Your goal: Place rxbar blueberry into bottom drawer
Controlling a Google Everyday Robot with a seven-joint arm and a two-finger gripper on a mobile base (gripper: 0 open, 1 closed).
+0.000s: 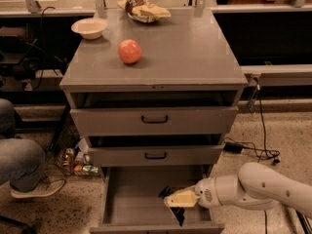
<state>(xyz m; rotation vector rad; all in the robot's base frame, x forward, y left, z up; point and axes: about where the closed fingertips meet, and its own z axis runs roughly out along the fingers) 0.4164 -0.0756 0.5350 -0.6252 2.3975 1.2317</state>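
— Speckled floor (278,130) and dark shelving surround the scene. What sits at the left?

— A seated person's blue-jeaned knee (14,162), then some small cans (75,164) on the floor beside the grey metal three-drawer cabinet (68,89).

— And on its worktop (190,52)?

— From the left: a shallow white bowl (88,27), a round pink ball (129,51), and at the back a crumpled yellow-brown chip bag (145,9). None of these belongs to the task.

— Where is the bar?

— Down in the pulled-out deep grey bottom drawer (129,199), in its right half. The small flat dark navy-blue rxbar blueberry (165,191) shows at the tip of the cream two-finger gripper (176,200), which reaches in from the right on the white arm (258,186).

— So the jaws have it?

— They look closed on it. A blue corner pokes out up and to the left, and something dark shows below towards the drawer front, so I judge the long axis slants from far-left to near-right.

— What does the coming move turn on?

— The bar is inside the jaws, and plain drawer floor lies beneath and to the left. Judging from that, it needs only lowering and release.
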